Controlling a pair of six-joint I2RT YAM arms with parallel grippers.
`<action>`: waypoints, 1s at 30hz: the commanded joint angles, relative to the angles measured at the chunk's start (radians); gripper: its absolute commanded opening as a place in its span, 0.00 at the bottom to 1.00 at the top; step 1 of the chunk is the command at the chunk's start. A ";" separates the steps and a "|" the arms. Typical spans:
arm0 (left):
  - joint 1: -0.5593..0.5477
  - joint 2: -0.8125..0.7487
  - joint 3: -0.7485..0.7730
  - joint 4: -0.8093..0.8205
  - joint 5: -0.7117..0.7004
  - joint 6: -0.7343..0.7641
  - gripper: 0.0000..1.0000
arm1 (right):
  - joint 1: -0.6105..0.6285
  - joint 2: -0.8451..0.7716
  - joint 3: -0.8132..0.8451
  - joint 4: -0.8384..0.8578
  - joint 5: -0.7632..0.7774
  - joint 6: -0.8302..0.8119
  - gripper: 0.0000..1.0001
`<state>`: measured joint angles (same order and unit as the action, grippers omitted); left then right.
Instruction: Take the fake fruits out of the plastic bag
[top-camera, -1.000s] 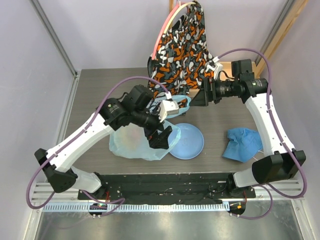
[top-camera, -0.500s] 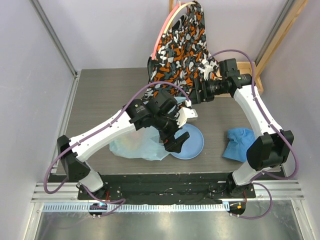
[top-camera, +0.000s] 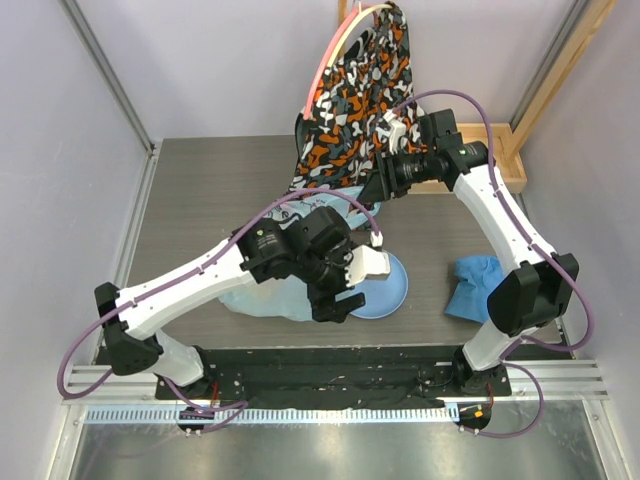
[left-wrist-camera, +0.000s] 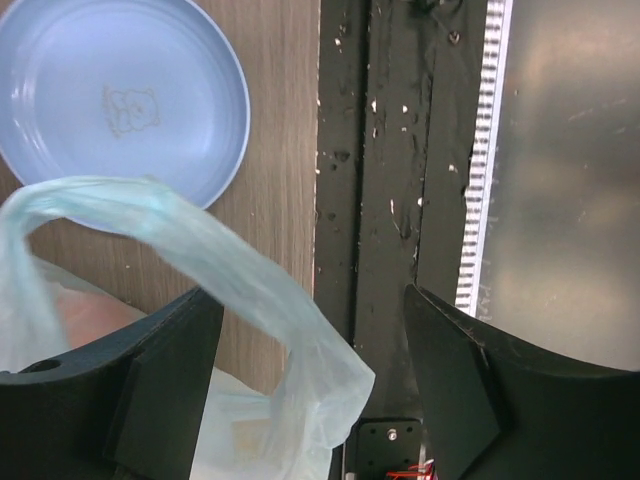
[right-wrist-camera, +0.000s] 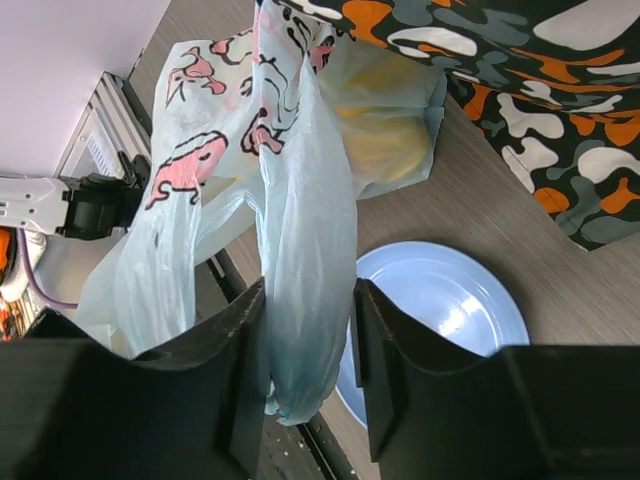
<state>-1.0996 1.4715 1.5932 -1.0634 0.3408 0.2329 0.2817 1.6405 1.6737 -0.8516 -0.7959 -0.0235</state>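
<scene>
Right claw (right-wrist-camera: 308, 335) is clamped on a bunched handle of the plastic bag (right-wrist-camera: 300, 230), holding it raised above the plate (right-wrist-camera: 450, 300). Left claw (left-wrist-camera: 310, 340), jaws apart, straddles the other handle beside the plate. Fake fruits (right-wrist-camera: 385, 140) sit inside. The thin film could slip or tear, spilling fruit past the plate, off the surface (top-camera: 200, 190).

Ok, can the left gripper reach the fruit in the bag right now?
Probably not yet: the left gripper stands open around a handle of the bag, outside it, and the fruit shows only through plastic. The right gripper pinches the bag too.
</scene>
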 joint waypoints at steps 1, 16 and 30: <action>-0.026 0.015 -0.019 0.008 -0.064 0.039 0.77 | 0.004 -0.011 0.034 0.042 -0.016 0.014 0.40; 0.447 -0.292 0.008 -0.072 -0.389 0.085 0.00 | 0.240 -0.033 0.175 -0.054 0.210 -0.288 0.01; 1.142 -0.404 -0.054 -0.002 -0.389 -0.413 0.00 | 0.372 0.520 0.848 0.247 0.444 -0.113 0.01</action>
<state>-0.1291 0.9401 1.4899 -1.0687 -0.1574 0.0654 0.6510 1.9778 2.2559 -0.7338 -0.4671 -0.1905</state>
